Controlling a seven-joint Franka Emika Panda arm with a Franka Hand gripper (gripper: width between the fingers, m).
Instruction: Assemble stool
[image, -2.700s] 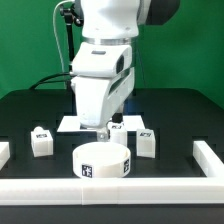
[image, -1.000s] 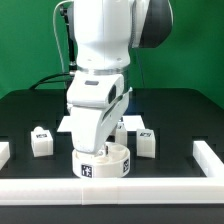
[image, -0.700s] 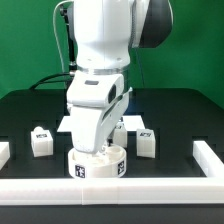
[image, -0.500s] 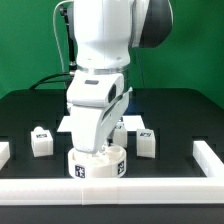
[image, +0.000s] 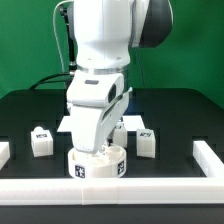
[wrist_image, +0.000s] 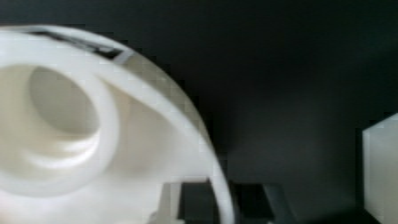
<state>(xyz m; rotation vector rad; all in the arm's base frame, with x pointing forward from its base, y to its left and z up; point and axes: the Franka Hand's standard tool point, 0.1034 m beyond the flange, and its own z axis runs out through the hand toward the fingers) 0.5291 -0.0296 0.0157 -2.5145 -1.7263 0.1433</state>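
My black bench (image: 185, 110) carries a thick round white plastic seat (image: 105, 166), a chunky white leg block (image: 41, 142), and a second leg block (image: 147, 141).

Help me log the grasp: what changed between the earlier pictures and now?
The arm came down and the gripper closed on the round seat, which slid slightly toward the exterior view's left. The legs and marker board stayed put.
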